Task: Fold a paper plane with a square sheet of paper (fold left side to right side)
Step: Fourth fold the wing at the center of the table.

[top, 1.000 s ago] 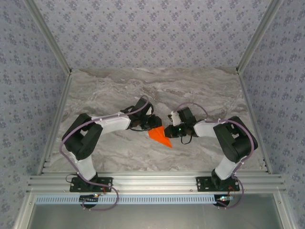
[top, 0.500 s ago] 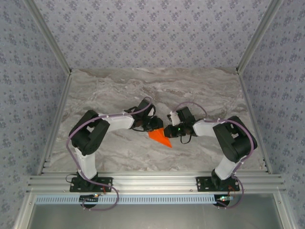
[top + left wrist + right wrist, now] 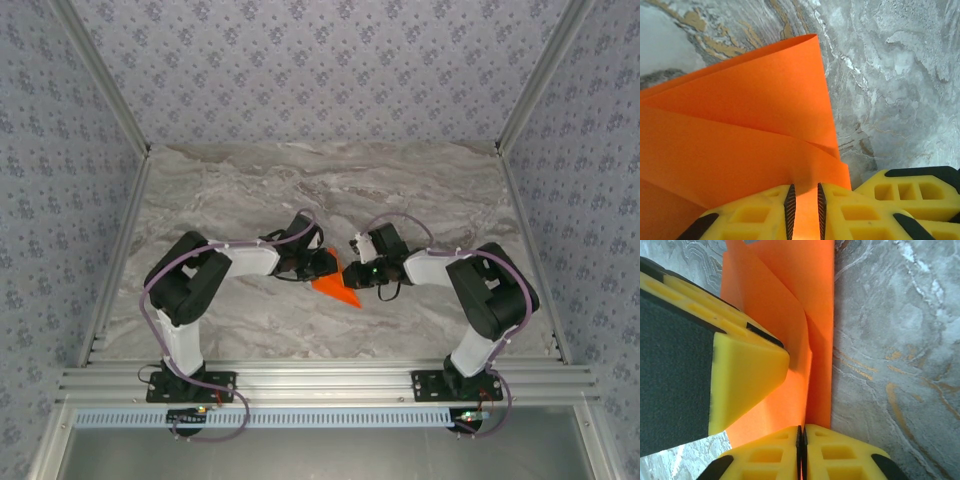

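The right gripper (image 3: 801, 434) has its yellow fingers pressed together on an edge of the sheet of paper (image 3: 815, 295), with only a hairline of orange in the seam between them. The left gripper (image 3: 805, 194) has its fingers drawn close, a narrow slit left between the black pads and orange paper running into that slit; whether the pads actually press on it cannot be told. One left finger lies slanted across the paper's upper layer in the right wrist view. Both wrists are turned down toward the table (image 3: 300, 190) and meet nose to nose just nearer than its middle. From there the left arm (image 3: 245, 262) runs out flat to a bent elbow over the table's left half, and the right arm (image 3: 430, 268) mirrors it over the right half. The paper lies between and just below the two grippers, folded into a loose-layered wedge. Its long axis runs diagonally, and its sharp tip points toward the table's near right corner. Against a second ago, the left elbow has swung inward toward the table's middle, while the right arm and the paper sit almost as before
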Motion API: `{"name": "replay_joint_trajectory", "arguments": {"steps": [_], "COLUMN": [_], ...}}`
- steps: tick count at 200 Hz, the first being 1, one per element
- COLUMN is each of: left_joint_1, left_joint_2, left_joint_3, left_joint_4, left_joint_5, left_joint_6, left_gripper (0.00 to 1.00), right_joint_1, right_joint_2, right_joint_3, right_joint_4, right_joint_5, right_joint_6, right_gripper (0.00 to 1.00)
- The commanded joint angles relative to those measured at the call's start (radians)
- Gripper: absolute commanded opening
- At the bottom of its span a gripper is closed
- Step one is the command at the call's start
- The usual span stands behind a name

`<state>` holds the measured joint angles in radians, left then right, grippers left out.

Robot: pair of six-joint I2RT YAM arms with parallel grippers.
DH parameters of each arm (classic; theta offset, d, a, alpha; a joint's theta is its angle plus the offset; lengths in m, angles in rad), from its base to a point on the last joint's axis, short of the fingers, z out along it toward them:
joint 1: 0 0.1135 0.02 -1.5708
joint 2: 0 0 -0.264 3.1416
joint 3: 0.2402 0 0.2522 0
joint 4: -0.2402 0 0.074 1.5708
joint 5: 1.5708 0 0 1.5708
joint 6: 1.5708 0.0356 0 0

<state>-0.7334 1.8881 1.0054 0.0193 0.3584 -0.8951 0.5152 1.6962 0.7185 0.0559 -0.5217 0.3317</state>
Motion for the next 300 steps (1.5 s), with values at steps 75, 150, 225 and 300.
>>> {"name": "replay_joint_trajectory", "arguments": {"steps": [75, 150, 225, 300], "left_joint_1": [-0.005, -0.005, -0.004, -0.005], "left_joint_2": [0.051, 0.042, 0.034, 0.032], "left_joint_3": [-0.061, -0.059, -0.056, -0.052], "left_joint_4": [-0.035, -0.042, -0.055, -0.065], "left_joint_5": [-0.072, -0.076, -0.082, -0.089], "left_joint_6": [-0.009, -0.005, 0.004, 0.008], "left_gripper": [0.21, 0.21, 0.21, 0.2], "right_joint_1": [-0.023, 0.044, 0.047, 0.052], "right_joint_2": [-0.269, -0.199, -0.074, -0.066], "right_joint_3": [0.038, -0.003, 0.008, 0.01], "right_joint_4": [-0.32, -0.173, -0.213, -0.273], "right_joint_5": [0.13, -0.086, -0.043, 0.013], "right_joint_6": [-0.051, 0.036, 0.008, -0.022], "right_gripper": [0.4, 0.24, 0.23, 0.23]}}
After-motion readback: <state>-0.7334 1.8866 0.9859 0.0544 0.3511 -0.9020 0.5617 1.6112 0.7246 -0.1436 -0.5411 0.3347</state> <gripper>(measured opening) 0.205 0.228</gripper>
